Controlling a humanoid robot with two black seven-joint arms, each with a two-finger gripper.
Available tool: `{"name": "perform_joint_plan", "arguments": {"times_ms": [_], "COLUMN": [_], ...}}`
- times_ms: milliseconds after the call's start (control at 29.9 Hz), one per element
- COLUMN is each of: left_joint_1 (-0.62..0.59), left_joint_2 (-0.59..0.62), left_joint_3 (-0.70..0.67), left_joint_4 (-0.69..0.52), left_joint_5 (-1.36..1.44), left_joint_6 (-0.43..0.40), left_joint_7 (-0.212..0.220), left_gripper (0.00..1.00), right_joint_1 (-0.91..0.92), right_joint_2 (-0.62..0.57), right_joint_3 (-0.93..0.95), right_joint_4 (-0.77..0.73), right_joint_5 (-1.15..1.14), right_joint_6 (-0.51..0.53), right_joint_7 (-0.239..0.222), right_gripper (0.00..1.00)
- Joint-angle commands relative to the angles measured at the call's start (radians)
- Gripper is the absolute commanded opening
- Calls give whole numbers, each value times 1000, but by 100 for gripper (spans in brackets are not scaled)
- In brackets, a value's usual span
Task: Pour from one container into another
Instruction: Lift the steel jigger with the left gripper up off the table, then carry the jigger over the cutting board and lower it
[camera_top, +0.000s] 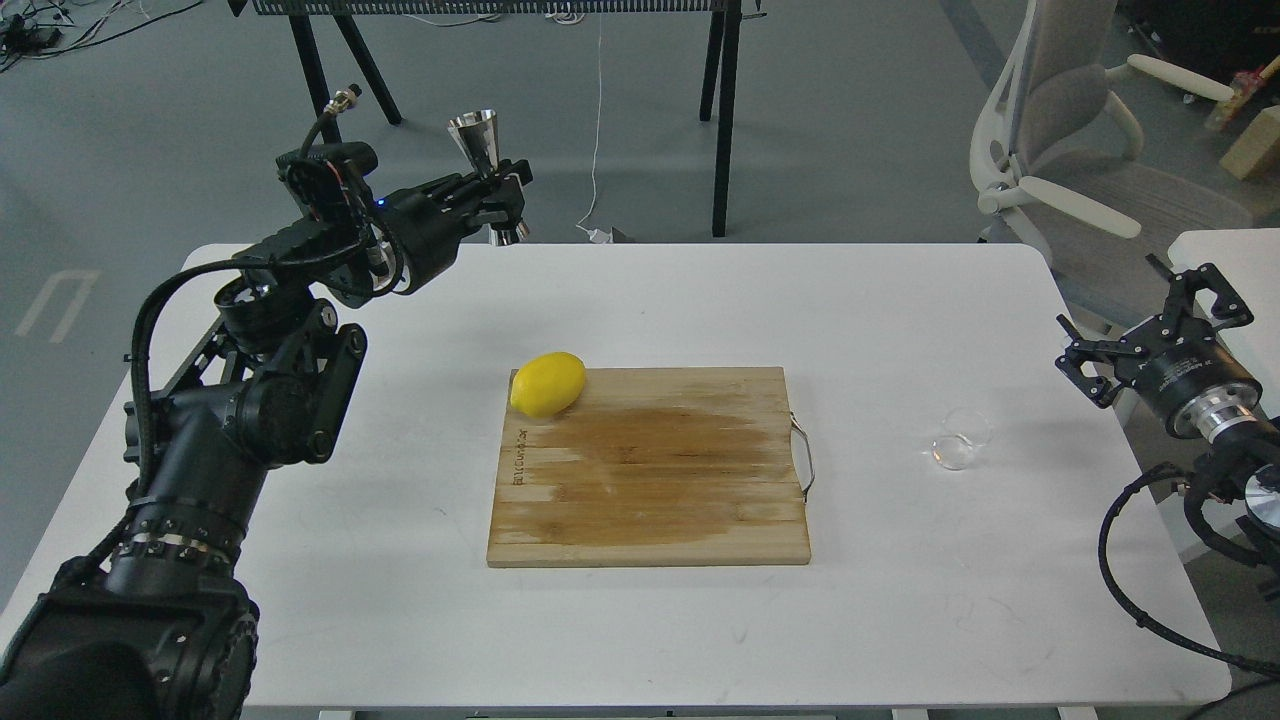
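My left gripper (505, 195) is shut on the waist of the shiny steel jigger (480, 145). It holds the jigger upright in the air over the table's far left edge. The small clear glass cup (958, 440) stands on the white table (640, 620) at the right, past the board's handle. My right gripper (1150, 320) hangs open above the table's right edge, up and to the right of the cup and apart from it.
A wooden cutting board (650, 470) with a metal handle (806, 460) lies mid-table. A yellow lemon (548, 383) rests on its far left corner. Black stand legs (725, 120) rise behind the table, and an office chair (1070, 130) is at the back right.
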Motion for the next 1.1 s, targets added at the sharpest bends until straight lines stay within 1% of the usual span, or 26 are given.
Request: {"name": "perform_joint_plan", "arguments": {"times_ms": [0,100,201,334,468,602,769,836,903,1070], "left_joint_1": [39,82,142,214,226,255,283,300,318,380], "left_joint_2": [0,0,0,0,0,0,0,0,0,0], "left_joint_3": [101,181,284,413,517,521,521,521,521,521], "left_joint_4": [44,107,196,284,281,275,210,180,167,146], "left_joint_5": [-3,-5,-5,-9,-16,-19,-19,-20,-22,-26], "left_joint_6": [98,144,199,233,308,366,495,533,549,550], "left_joint_7": [0,0,0,0,0,0,0,0,0,0], "left_gripper": [8,8,8,8,8,8,8,7,7,7], "right_joint_1": [5,5,5,5,4,2,2,2,2,2], "right_joint_2": [0,2,2,2,2,2,8,12,14,31], "right_joint_3": [-1,-1,-1,-3,-3,-1,-3,-1,-1,-3], "right_joint_4": [1,1,-1,-1,1,1,1,2,2,1], "right_joint_5": [0,-1,-1,-1,0,0,0,0,0,0], "right_joint_6": [0,0,0,0,0,0,0,0,0,0], "right_joint_7": [-1,-1,0,0,0,0,0,0,0,0], "right_gripper": [100,100,100,100,100,100,100,100,100,100]}}
